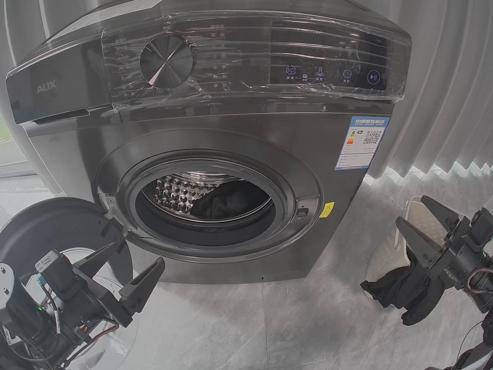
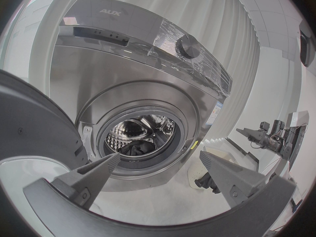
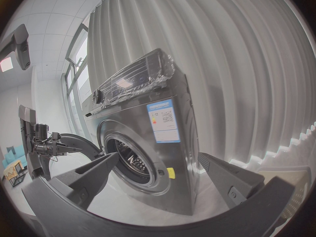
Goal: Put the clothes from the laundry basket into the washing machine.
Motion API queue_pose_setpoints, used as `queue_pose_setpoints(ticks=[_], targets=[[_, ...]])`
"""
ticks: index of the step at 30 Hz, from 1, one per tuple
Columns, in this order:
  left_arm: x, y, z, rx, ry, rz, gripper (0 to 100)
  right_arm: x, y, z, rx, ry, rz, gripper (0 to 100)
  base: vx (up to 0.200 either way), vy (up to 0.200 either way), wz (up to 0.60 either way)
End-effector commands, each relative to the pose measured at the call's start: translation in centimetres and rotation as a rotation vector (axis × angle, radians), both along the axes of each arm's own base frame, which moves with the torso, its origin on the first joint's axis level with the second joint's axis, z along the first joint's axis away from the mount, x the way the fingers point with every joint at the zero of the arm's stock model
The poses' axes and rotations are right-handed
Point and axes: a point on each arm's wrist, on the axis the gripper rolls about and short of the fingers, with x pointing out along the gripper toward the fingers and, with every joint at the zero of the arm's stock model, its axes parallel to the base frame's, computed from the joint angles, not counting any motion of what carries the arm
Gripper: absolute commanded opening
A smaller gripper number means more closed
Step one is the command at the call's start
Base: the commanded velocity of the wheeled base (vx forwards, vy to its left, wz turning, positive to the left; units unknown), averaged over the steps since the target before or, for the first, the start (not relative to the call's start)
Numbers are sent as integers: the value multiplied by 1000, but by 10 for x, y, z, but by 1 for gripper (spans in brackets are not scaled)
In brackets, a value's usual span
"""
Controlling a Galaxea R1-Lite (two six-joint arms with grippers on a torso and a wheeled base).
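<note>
both claws wide, dark clothes (image 1: 400,289) draped over the laundry basket (image 1: 391,250) rim
right gripper (image 1: 413,210) hung spread just above them, left gripper (image 1: 134,255) gaped by the open door (image 1: 56,227). best to pinch a thick fold and lift clear. the left wrist view looked deep into the washing machine (image 2: 131,83) drum, a dark garment (image 2: 136,147) inside.

blue label (image 1: 362,143) on washing machine (image 1: 215,124), seemingly energy-rating

Floor (image 1: 287,325) (grey tile) bears washing machine (image 1: 215,129); laundry basket (image 1: 389,250)
</note>
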Motion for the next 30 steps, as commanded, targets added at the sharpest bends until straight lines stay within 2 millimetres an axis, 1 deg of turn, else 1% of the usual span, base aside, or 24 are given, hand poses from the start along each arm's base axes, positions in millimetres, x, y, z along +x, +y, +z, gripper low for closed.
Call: queue_pose_setpoints(ticks=[1, 5, 6, 8, 9, 10, 11, 14, 17, 22, 24, 28, 29, 30], targets=[[-1, 3, -3, 33, -7, 14, 100, -7, -10, 4, 7, -31, -43, 100, 0, 0, 0], [-2, 7, 0, 68, -44, 29, 100, -11, -14, 5, 6, -28, -56, 100, 0, 0, 0], [-6, 12, 5, 86, -89, 39, 100, -23, -19, 6, 0, -17, -57, 100, 0, 0, 0], [-8, 16, 8, 81, -101, 55, 100, -34, -22, 6, -22, -9, -55, 100, 0, 0, 0], [-8, 16, 8, 83, -101, 56, 100, -35, -22, 6, -26, -7, -54, 100, 0, 0, 0], [-9, 20, 7, 92, -94, 73, 100, -44, -28, 4, -66, -5, -64, 100, 0, 0, 0], [-9, 21, 7, 95, -90, 77, 100, -47, -29, 3, -76, -4, -70, 100, 0, 0, 0], [-13, 24, 5, 112, -70, 77, 100, -57, -40, 2, -90, -1, -145, 100, 0, -200, 0], [-15, 26, 6, 107, -76, 79, 100, -68, -46, 3, -74, -28, -175, 100, 0, -200, 0], [-18, 31, 6, 110, -73, 99, 100, -85, -53, -1, -68, -36, -201, 100, 0, 0, 0], [-23, 35, 6, 111, -70, 100, 100, -94, -55, -5, -73, -31, -200, 100, 0, 0, 0], [-41, 49, 2, 125, -41, 92, 100, -115, -61, -17, -79, -20, -201, 100, 0, 0, 0], [-42, 50, 2, 126, -40, 92, 100, -116, -61, -18, -79, -20, -201, 100, 0, 0, 0], [-50, 56, -3, 144, -23, 90, 100, -123, -63, -23, -80, -17, -204, 100, 0, 0, 0]])
